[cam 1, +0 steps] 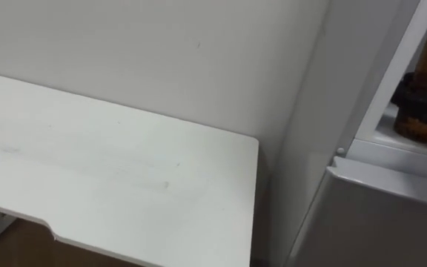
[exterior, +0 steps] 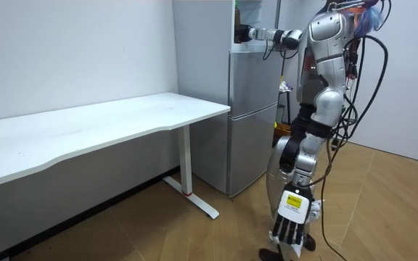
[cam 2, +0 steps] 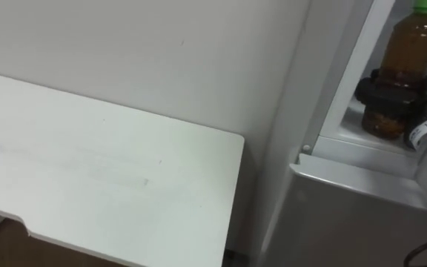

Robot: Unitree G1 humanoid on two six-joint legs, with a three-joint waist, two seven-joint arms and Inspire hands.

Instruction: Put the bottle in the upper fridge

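So the robot is standing right at the fridge (exterior: 252, 109) and reaching its right hand (cam 2: 384, 95) into the open upper compartment (cam 2: 353, 70), and honestly this is looking nearly finished. The bottle (cam 2: 412, 52) (brown liquid, green cap) is sitting upright inside that compartment, down at the level of the white shelf (cam 2: 362, 141). I can't tell whether its base is actually resting there or hanging just above. The right hand's dark fingers are wrapping tight round the lower half of the bottle, so it isn't letting go yet. The left hand (exterior: 290, 226) is hanging down by the robot's leg in the room view, fingers loose and straight, carrying nothing. What I'm guessing is left: settling the bottle properly, opening the fingers, pulling the arm back out, and probably shutting the upper door. As for stuff around, the lower door (cam 2: 347, 215) is sitting closed right below the forearm. The compartment's frame is running close beside the hand on its left, so that edge is what I'd be worrying about clipping on the way out. A white table (cam 2: 102, 170) is standing just left of the fridge against the wall (cam 2: 161, 52), well out of the way.
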